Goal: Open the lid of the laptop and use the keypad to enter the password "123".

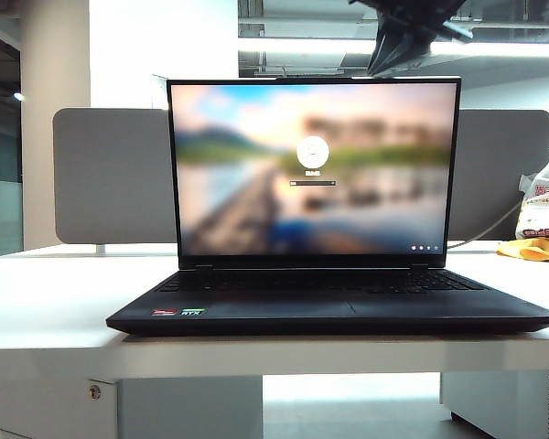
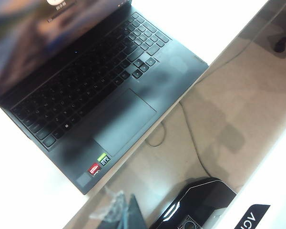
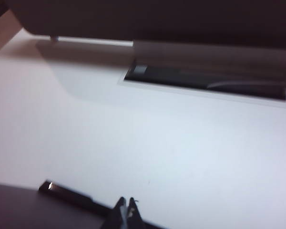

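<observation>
The laptop sits open at the front edge of the white table, its palm rest nearest the exterior camera, with the red and green stickers at the palm rest's left corner. Behind the palm rest and touchpad lies the black keyboard; the keypad forms its right-hand end, and nothing touches it. The lid stands upright behind the keyboard, its screen showing a blurred landscape login picture with a round user icon and an entry field.

The right gripper hangs above the lid's top edge, seen in the exterior view as a dark shape above the laptop's upper right corner. Its fingers are pressed together and carry nothing. Its wrist view looks past the lid's edge onto the table behind the laptop, where a dark cable slot lies.

The left gripper does not show in the exterior view; its camera looks down on the laptop from the front left.

Behind the laptop stands the grey partition. To the laptop's right, farther back, a plastic bag rests on the table.
</observation>
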{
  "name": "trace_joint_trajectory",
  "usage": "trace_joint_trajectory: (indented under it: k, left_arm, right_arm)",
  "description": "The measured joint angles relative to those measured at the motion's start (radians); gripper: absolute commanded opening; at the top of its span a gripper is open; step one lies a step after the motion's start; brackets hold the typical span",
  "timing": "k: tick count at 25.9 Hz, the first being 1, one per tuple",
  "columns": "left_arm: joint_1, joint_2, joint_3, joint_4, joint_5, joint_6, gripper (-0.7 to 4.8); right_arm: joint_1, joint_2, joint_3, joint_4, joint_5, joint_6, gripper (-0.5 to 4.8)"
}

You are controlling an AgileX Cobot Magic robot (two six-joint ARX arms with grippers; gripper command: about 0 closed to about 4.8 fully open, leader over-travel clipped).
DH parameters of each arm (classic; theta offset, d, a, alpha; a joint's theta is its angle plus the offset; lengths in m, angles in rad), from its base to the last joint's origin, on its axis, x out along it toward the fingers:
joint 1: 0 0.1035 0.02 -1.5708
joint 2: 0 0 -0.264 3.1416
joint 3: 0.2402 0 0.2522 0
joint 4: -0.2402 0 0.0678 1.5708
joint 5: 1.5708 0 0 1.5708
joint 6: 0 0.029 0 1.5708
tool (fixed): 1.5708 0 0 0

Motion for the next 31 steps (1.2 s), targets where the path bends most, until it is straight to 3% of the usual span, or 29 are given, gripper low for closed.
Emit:
trace_joint_trajectory:
  k: [15, 25, 31]
  left_arm:
    - [0.000, 0.005, -0.014, 0.031, -0.045, 0.016, -0.05]
    - [0.000, 0.027, -0.017, 0.054, -0.042, 0.042, -0.05]
    - [0.000, 0.027, -0.017, 0.061, -0.027, 0.042, -0.04]
  right_arm:
    - [0.000, -0.051, 0.019, -0.099, -0.015, -0.037, -0.02]
    - [0.000, -0.144, 0.002, -0.369, -0.009, -0.125, -0.02]
    - [0.000, -0.166, -0.132, -0.439, -0.015, -0.129, -0.02]
